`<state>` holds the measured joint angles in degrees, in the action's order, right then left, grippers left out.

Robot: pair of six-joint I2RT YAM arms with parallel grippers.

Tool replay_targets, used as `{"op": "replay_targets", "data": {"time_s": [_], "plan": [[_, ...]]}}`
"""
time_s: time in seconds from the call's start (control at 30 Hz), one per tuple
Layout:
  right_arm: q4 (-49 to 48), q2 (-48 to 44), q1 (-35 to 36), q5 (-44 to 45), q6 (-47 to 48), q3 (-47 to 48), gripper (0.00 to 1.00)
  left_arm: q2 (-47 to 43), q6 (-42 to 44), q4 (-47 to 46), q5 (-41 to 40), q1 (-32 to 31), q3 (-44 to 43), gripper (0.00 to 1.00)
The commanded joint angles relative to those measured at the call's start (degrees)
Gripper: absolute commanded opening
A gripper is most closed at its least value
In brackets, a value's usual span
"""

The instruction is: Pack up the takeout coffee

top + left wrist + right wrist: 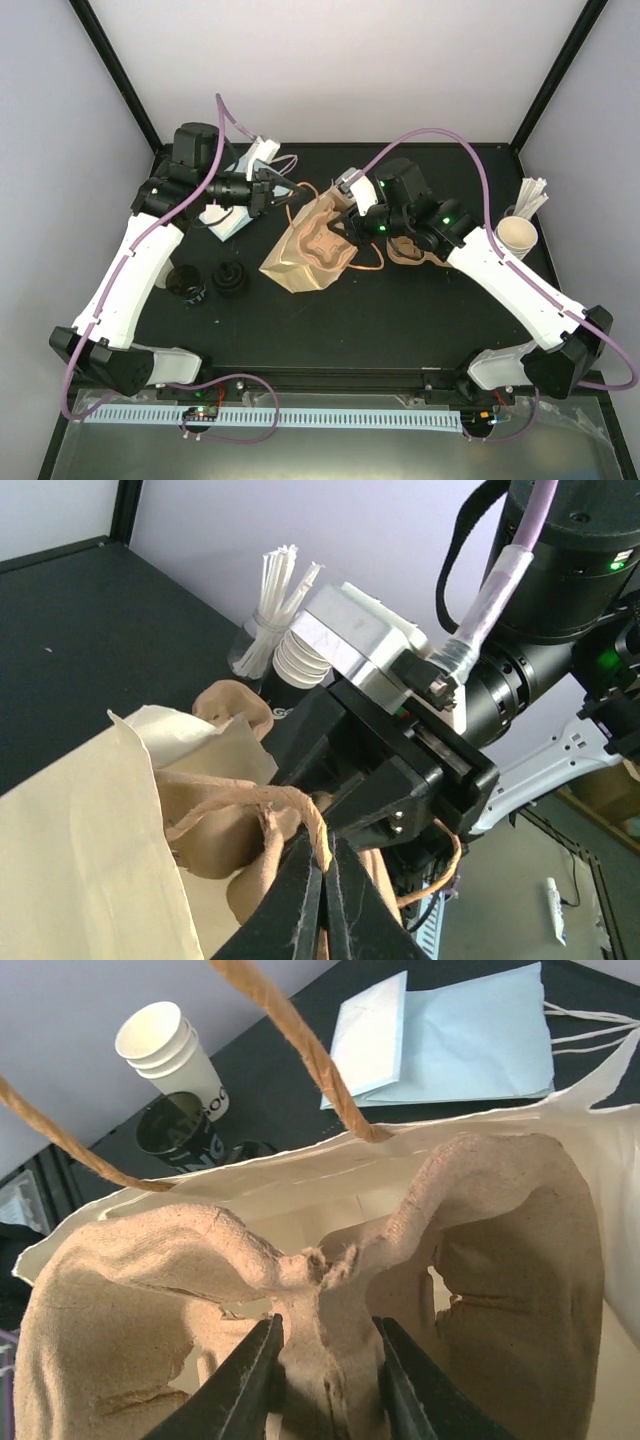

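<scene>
A tan paper bag point(290, 262) lies open at the table's middle. My left gripper point(283, 195) is shut on its twisted paper handle point(240, 798), with the fingertips of the left gripper point(322, 865) pinching the cord. Inside the bag's mouth sits a brown pulp carrier point(480, 1220). My right gripper point(325, 1335) is part open over the carrier's centre ridge, one finger on each side. In the top view the right gripper point(352, 228) is at the bag's opening. The takeout coffee is out of view; a single dark cup shows by itself.
A stack of cups with white sticks point(518, 235) stands at the far right. Another brown pulp piece point(412, 256) lies under my right arm. Black lids point(228, 278) and a dark cup point(185, 282) sit front left. Pale blue paper bags point(235, 215) lie back left.
</scene>
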<state>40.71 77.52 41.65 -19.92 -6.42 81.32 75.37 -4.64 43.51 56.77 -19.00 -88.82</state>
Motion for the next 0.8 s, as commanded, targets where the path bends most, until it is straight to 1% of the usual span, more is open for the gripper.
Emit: {"op": "replay_targets", "data": {"time_s": [0.0,0.33,0.63,0.77], "plan": [[-0.4,-0.9,-0.3,3.6,2.1,-1.3,0.26,0.7,2.2,1.9,2.4,-0.9,-3.1,0.02],[-7.9,-2.5,0.6,10.0,3.5,-8.3,0.25,2.4,3.2,3.4,2.9,-1.8,-5.0,0.02],[-18.3,-6.6,5.2,16.8,3.3,-16.2,0.25,2.9,2.5,2.1,2.3,-2.6,-5.6,0.02],[-20.3,-6.4,8.7,21.6,3.1,-18.0,0.25,3.3,1.4,0.6,2.3,-3.3,-5.7,0.02]]}}
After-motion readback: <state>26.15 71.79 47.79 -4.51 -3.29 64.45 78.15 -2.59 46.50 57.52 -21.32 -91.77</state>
